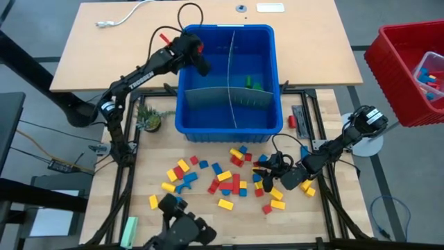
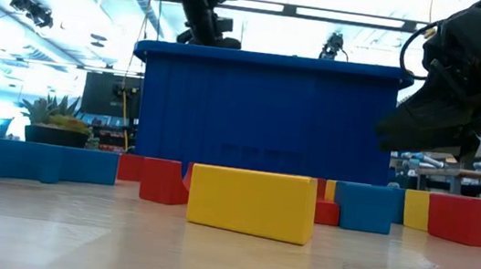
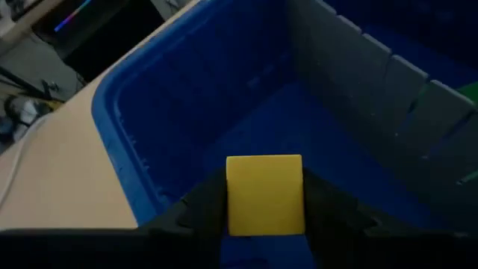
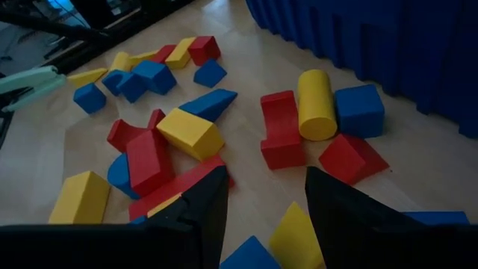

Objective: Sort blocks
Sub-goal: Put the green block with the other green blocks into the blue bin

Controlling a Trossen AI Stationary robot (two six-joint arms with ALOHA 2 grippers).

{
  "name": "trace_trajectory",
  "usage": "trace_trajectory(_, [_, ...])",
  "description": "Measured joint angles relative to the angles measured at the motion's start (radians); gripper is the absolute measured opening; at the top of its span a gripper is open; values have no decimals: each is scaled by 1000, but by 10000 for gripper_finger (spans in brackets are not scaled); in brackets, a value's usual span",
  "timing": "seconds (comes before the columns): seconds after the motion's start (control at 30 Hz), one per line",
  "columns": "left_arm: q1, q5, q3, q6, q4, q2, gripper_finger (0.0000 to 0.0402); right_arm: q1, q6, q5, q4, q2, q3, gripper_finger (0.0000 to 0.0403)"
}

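Left gripper (yellow block upright)

Matt blocks, ribbed plastic bin, pale wood

The blocks are looking smooth and matt; the blue bin is showing ribbed plastic walls; the table is showing faintly glossy light wood grain.

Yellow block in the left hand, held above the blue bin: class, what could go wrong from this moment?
1. The left hand holds the yellow block over the blue bin close to a grey divider; released here, it might bounce into the wrong compartment.
2. The right hand hovers open over crowded blocks; closing could catch two or push neighbours away.
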State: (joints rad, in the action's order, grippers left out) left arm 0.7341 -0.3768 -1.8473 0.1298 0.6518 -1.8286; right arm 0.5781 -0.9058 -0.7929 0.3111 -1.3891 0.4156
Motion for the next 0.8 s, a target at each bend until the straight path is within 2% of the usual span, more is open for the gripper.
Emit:
trace_trajectory(0.3, [19,-25,0,10,2,3,214,0,-1,0,0,0,0,165])
trace_trajectory(0.43, [7,27,0,1,23,11,227,0,-2,1,0,0,0,165])
trace_trajectory(0.57, [-41,124,0,0,91,67,228,0,-2,10,-1,0,0,164])
trace_trajectory(0.8, [-180,155,0,17,269,204,214,0,-10,36,-14,0,0,165])
